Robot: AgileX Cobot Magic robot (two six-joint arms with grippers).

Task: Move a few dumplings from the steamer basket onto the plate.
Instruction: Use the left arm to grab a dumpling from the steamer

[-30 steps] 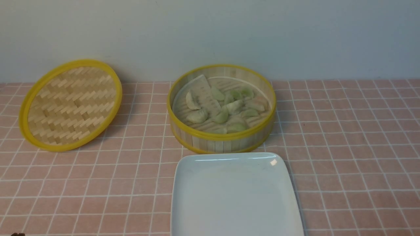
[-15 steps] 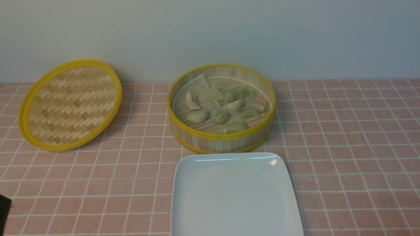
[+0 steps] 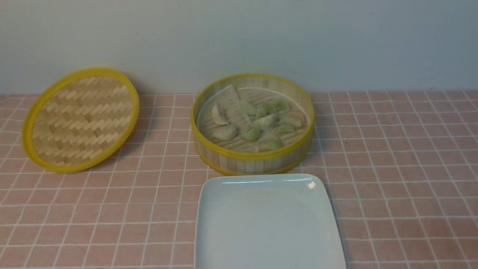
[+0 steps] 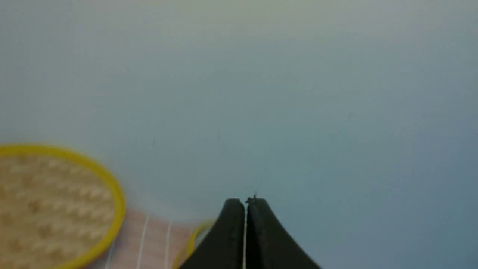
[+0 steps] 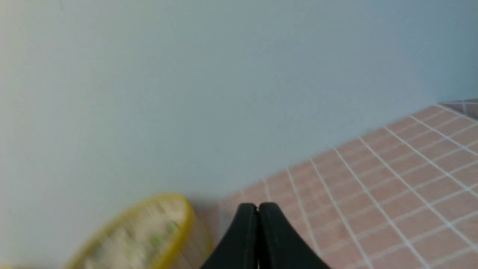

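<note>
The steamer basket (image 3: 252, 158) stands at the back middle of the table, with several pale green and creamy dumplings (image 3: 261, 125) lying on its whitish liner. The white plate (image 3: 267, 224) sits just in front of it, with nothing on it. Neither arm shows in the front view. In the left wrist view my left gripper (image 4: 245, 203) is shut and empty, and a bit of the basket's rim (image 4: 192, 243) shows beside it. In the right wrist view my right gripper (image 5: 257, 206) is shut and empty, with the basket (image 5: 149, 231) blurred off to one side.
The flat woven yellow-rimmed lid (image 3: 80, 119) leans against the wall at the back left; it also shows in the left wrist view (image 4: 56, 205). A pink tiled cloth (image 3: 403, 168) covers the table. A pale wall (image 3: 239, 37) runs behind.
A dark piece of my left arm showed at the front view's lower left edge half a second ago; it has left the view. Basket, plate and lid have not moved.
</note>
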